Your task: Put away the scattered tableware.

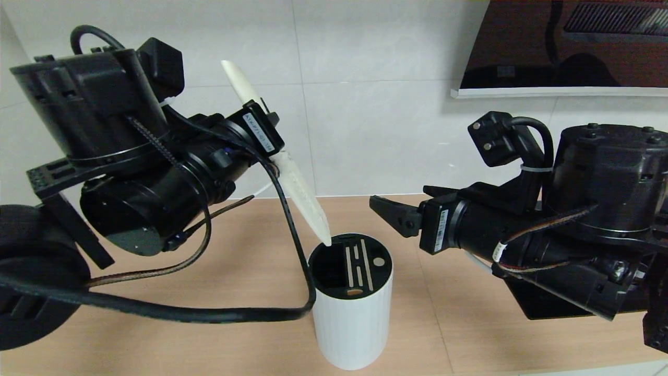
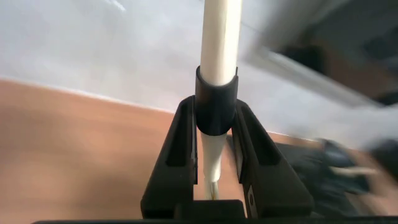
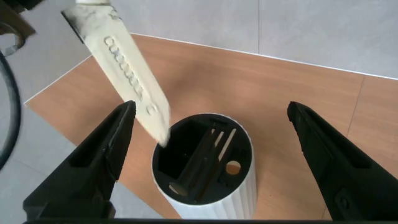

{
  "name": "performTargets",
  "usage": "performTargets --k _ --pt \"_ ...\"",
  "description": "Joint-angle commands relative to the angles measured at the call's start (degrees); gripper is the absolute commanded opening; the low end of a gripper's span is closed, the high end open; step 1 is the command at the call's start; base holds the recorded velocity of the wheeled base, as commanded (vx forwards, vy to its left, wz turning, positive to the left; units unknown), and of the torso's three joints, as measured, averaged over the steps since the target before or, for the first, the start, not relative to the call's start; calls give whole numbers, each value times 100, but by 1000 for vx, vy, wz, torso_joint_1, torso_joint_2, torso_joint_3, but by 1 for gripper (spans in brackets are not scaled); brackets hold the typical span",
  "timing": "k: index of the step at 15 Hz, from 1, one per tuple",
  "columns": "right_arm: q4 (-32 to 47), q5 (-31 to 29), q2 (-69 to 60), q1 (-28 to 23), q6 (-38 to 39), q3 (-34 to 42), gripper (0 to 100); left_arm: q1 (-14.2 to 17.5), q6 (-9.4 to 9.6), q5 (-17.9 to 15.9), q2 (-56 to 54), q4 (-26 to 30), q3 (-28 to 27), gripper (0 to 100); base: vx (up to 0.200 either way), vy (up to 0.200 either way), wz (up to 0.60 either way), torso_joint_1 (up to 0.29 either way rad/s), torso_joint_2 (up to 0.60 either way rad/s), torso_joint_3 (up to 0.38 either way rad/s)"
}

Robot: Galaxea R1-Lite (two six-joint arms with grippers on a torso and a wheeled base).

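left gripper (image 1: pixel 265 134): clamped on white knife (image 1: pixel 305 201) | knife tip: at holder (image 1: pixel 352 313) top's big hole, maybe just inside | holder: near table (image 1: pixel 235 250) front edge | right gripper (image 1: pixel 396 209): fingers spread, holding nothing, beside holder

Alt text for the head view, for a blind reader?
The left gripper holds a white knife tilted, its tip at the opening of a white cylindrical holder on a wooden counter. The open right gripper is beside it.
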Motion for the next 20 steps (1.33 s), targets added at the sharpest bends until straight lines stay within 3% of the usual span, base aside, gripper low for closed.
performTargets --k 1,3,4,5,6,7,8,9,13,17,20 --pt "-3 1 13 -5 -1 -2 100 -135 224 141 159 -236 83 0 0 0 0 0 0 0" --pt "-3 1 57 -102 -1 -11 100 -249 514 299 212 -464 223 0 0 0 0 0 0 0" --pt "-3 1 57 -120 -1 -11 100 -381 874 554 309 -746 373 0 0 0 0 0 0 0" --pt "-3 1 57 -120 -1 -11 100 -434 962 642 344 -842 399 0 0 0 0 0 0 0" --pt "-3 -8 57 -128 -1 -11 100 -627 1182 1046 520 -1264 443 0 0 0 0 0 0 0" --pt "6 -8 57 -128 -1 -11 100 -759 1278 1310 660 -1545 434 0 0 0 0 0 0 0" --pt "6 -8 57 -128 -1 -11 100 -812 1331 1407 722 -1669 434 0 0 0 0 0 0 0" --pt "6 -8 57 -128 -1 -11 100 -1005 1516 1565 862 -2029 478 0 0 0 0 0 0 0" --pt "6 -8 57 -128 -10 -2 100 -1155 1762 1723 898 -2205 733 0 0 0 0 0 0 0" --pt "-3 -16 83 -128 -10 -2 100 -1269 1770 2075 950 -2196 742 0 0 0 0 0 0 0" --pt "6 -16 83 -128 -10 7 100 -1304 1762 2119 1082 -2205 742 0 0 0 0 0 0 0"
